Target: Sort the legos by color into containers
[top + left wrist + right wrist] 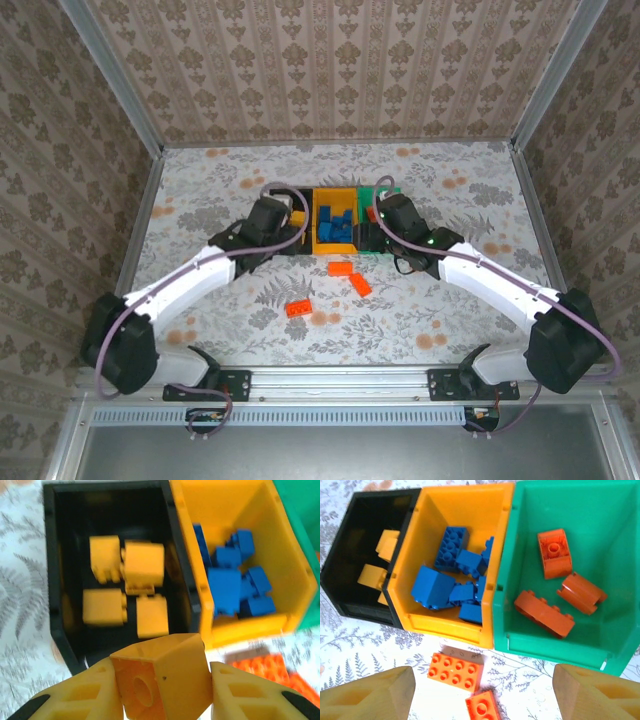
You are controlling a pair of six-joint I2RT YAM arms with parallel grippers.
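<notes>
Your left gripper pinches a yellow brick at the black bin's near edge, with four yellow bricks inside. Your right gripper hangs spread before the green bin — orange bricks loose on the worktop.

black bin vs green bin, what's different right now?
Contents: the black bin holds yellow bricks, while the green bin holds three orange-red bricks.
Place: the black bin sits at the left end of the row, the green bin at the right end.
Both are open-topped, the same shape, and flank the yellow bin.
</notes>
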